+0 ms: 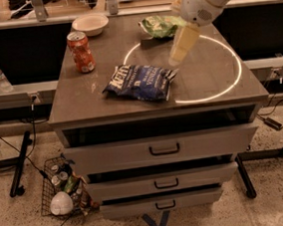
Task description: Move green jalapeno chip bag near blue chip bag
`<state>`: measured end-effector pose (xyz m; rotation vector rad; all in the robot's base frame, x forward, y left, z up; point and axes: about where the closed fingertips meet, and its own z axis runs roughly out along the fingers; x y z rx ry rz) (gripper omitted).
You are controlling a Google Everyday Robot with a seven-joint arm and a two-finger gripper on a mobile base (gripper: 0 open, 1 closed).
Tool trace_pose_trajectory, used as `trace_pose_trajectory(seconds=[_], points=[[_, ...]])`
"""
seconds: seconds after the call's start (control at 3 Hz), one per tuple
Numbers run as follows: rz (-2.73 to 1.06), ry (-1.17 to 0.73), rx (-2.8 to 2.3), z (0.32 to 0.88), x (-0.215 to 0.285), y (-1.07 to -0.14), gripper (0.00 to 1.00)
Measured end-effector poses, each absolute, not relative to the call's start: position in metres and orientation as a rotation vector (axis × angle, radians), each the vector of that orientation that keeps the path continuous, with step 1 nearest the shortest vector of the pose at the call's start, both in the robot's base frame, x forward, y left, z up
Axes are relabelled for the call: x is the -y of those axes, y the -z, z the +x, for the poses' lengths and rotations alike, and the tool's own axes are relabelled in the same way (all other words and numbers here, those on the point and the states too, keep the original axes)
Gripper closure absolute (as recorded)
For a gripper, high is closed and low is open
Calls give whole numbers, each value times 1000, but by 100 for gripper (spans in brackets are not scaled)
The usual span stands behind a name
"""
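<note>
The green jalapeno chip bag (160, 25) lies at the back of the table top, right of centre. The blue chip bag (141, 81) with white lettering lies flat near the middle front of the table. My gripper (175, 58) hangs from the white arm at the upper right. It is above the table between the two bags, just in front of the green bag and to the right of the blue bag's far corner. It holds nothing that I can see. The arm hides the green bag's right end.
A red soda can (81, 51) stands at the table's left. A white bowl (90, 24) sits at the back left. A bright light ring (229, 84) marks the grey table top (80, 101). Drawers (162, 149) lie below, and a wire basket (64, 192) sits on the floor.
</note>
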<state>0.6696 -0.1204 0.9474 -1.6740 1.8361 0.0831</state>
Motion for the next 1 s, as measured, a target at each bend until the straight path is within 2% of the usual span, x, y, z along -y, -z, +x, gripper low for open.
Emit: trace_pose_trajectory(seconds=[1.0], points=[[-1547,-16,-1800,712,123,-965,0]])
